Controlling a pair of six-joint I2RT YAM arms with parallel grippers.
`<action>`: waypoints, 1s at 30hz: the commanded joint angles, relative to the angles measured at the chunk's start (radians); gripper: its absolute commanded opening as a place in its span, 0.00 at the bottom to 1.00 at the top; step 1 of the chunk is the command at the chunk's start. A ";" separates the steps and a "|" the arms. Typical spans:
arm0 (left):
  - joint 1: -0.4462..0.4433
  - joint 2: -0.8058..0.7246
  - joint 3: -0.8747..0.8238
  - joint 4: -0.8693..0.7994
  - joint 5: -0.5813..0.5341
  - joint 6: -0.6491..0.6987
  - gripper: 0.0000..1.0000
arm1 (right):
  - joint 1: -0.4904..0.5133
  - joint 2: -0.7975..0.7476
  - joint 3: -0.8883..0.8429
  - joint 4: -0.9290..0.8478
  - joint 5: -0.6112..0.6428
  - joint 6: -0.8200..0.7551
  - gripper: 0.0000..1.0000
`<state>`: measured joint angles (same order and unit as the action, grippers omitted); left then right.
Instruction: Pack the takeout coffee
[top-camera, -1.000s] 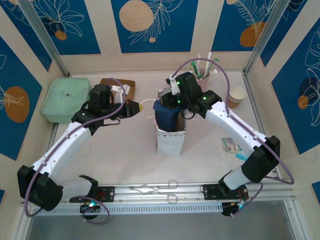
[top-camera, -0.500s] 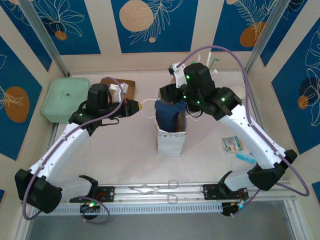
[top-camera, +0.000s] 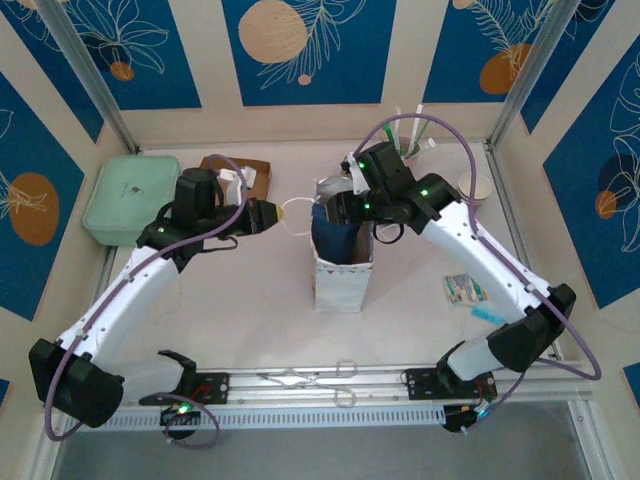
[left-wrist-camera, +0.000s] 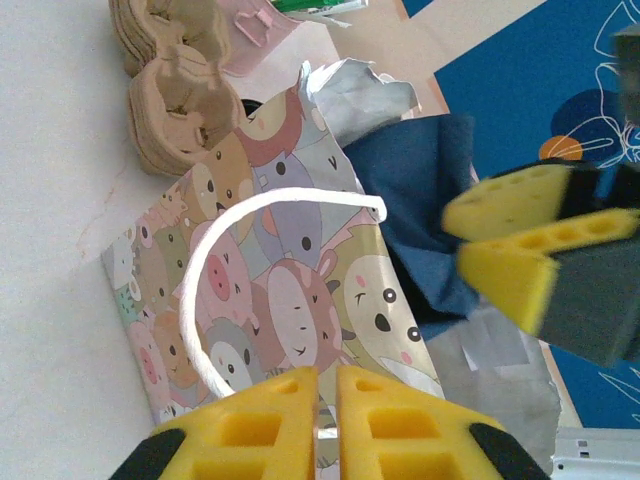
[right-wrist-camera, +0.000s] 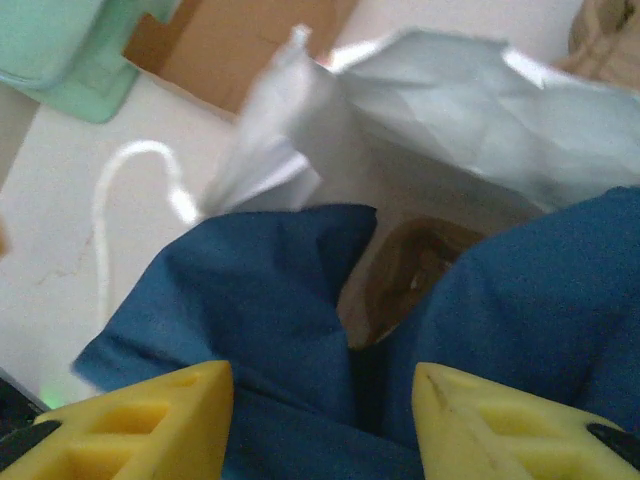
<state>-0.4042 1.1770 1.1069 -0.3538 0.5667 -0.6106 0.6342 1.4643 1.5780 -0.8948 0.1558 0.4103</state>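
The takeout coffee (top-camera: 478, 192) stands upright, mouth up, at the upper right of the worktop (top-camera: 250, 300). The left tool (left-wrist-camera: 327, 385) pinches the bag handle (left-wrist-camera: 190, 300). The right tool (right-wrist-camera: 320, 385) is spread.

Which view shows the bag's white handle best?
The left wrist view: the white handle arcs sharp across the printed bag. The top view shows it as a small loop; the right wrist view, a blurred piece.

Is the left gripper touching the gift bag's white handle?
Touching: in the left wrist view the white handle runs down and is pinched between the closed fingers of the left gripper.
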 joint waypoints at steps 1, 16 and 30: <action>-0.001 -0.029 -0.010 0.000 -0.007 0.015 0.14 | -0.042 0.030 -0.020 0.043 -0.084 0.046 0.50; -0.001 -0.046 -0.006 -0.002 -0.014 0.025 0.17 | -0.027 0.085 0.189 0.043 -0.079 0.012 0.49; 0.001 -0.075 0.056 -0.059 -0.068 0.100 0.61 | -0.022 -0.104 0.188 0.042 -0.014 -0.033 0.70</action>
<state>-0.4042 1.1263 1.1187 -0.3885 0.5186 -0.5426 0.6151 1.3827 1.7458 -0.8310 0.1062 0.3988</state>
